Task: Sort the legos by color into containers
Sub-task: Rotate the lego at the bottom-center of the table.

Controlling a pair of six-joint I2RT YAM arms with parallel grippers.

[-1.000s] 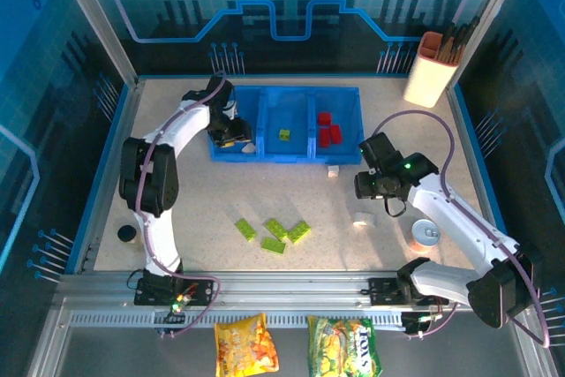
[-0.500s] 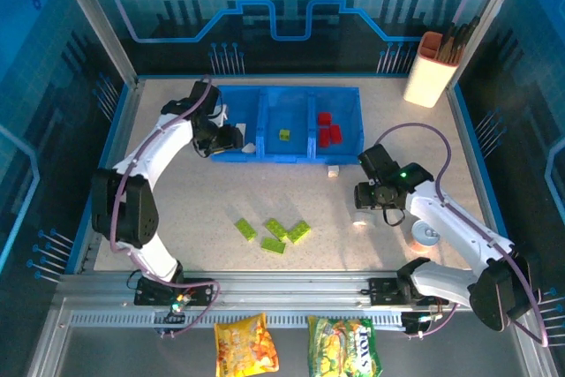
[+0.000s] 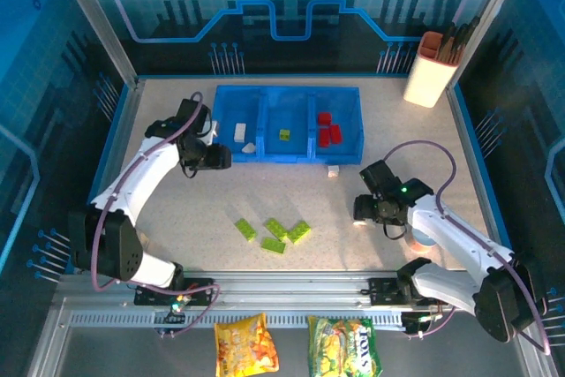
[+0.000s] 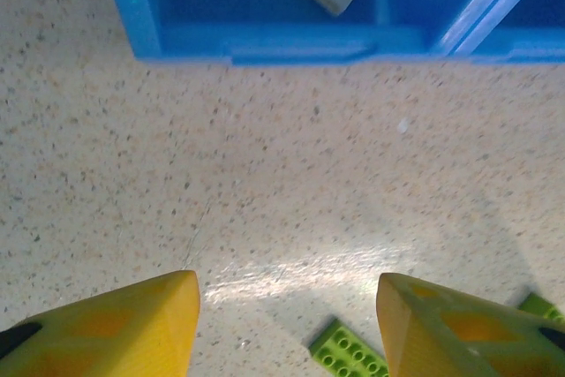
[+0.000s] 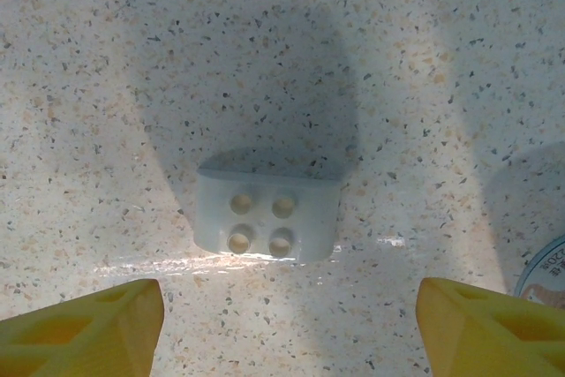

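Four lime green legos lie loose on the bench in front of the blue tray, so I'd call this roughly half done. Sorted so far: two white pieces in the left compartment, one green brick in the middle, a few red bricks on the right. One stray white brick sits just off the tray's front wall. Another white lego lies studs-up on the bench ahead of the right pincer, whose fingers are spread with nothing gripped. The left pincer is also spread and empty, near the tray's left front corner.

Writing: the green snack bag has a logo I can't read, and the print on the round lid is cut off.
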